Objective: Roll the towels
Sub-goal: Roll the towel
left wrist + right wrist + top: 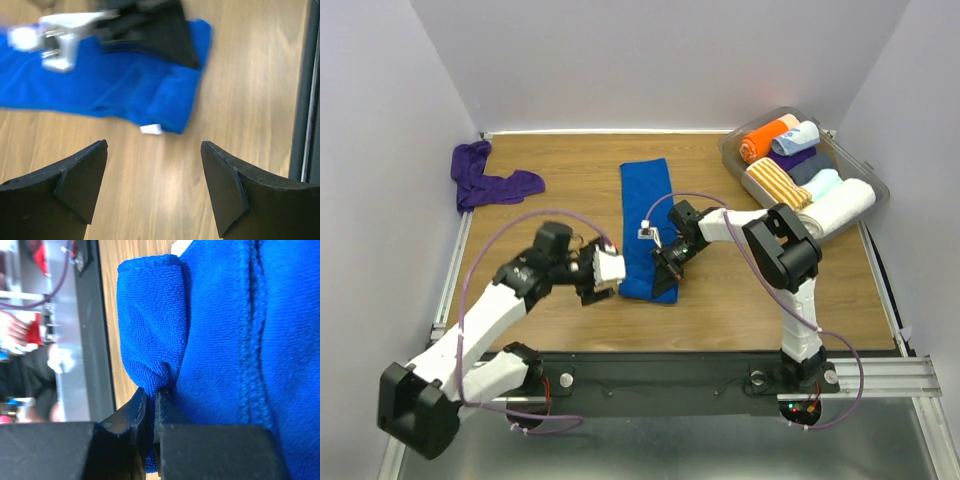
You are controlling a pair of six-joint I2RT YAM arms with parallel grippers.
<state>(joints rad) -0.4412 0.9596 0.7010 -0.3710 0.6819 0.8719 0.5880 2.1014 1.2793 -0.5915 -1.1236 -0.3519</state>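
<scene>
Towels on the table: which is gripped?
The blue towel, a flat strip, its near end pinched by the right gripper; the purple towel lies crumpled far left, untouched.

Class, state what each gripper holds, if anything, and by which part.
Right gripper: the blue towel, pinched at its folded near end. Left gripper: open, holding nothing.

**Lost to folds, borders and blur**

Cannot see how much of the royal blue towel (150,330) sits inside the closed right gripper (150,399). Lose the cloth past the top and right borders there. Beside it, only blurred red and dark shapes (30,340). From the left wrist, see that gripper as a smear cropped by the top border. Cannot read the white tag (151,129).
</scene>
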